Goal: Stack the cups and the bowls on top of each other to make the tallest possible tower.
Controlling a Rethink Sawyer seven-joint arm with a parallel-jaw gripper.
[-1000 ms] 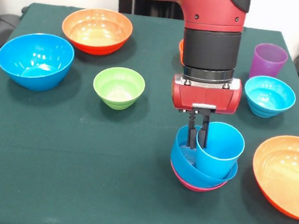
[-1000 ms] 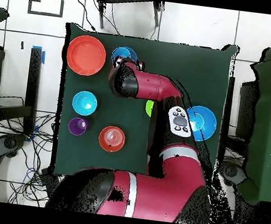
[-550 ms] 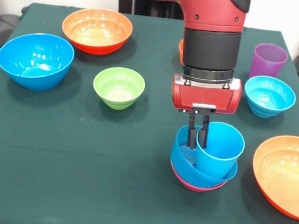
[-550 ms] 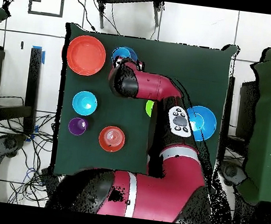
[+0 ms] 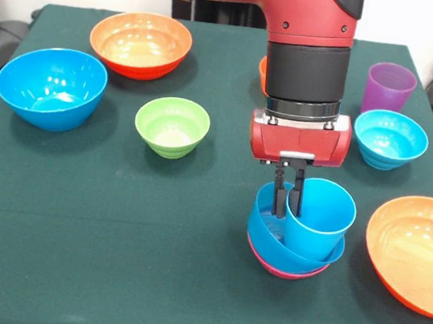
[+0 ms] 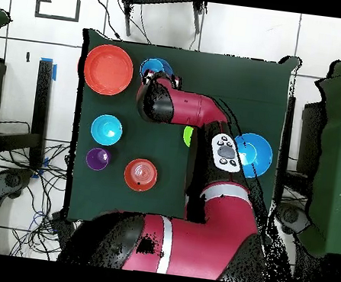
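Nearby, green bowl (image 5: 172, 126) and cyan bowl (image 5: 390, 138) flank the tower (image 5: 297, 231).

The room was bright, with light from above. Soft, short shadows sat under the shiny round plastic bowls (image 5: 52, 87) on the dark green table cloth (image 5: 77, 232). White shine glowed inside the orange bowl (image 5: 416, 249). Nothing looked blurry.

Table (image 5: 96, 273): dark green cloth. Tower (image 5: 296, 232): pink base bowl, blue bowl, light blue cup (image 5: 319, 218) on top. Far left, blue bowl (image 5: 51, 85); behind it, orange bowl; green bowl (image 5: 171, 125). Right: cyan bowl (image 5: 389, 138), translucent purple cup (image 5: 388, 87), near orange bowl (image 5: 416, 249). Arm (image 5: 304, 63): red and black.
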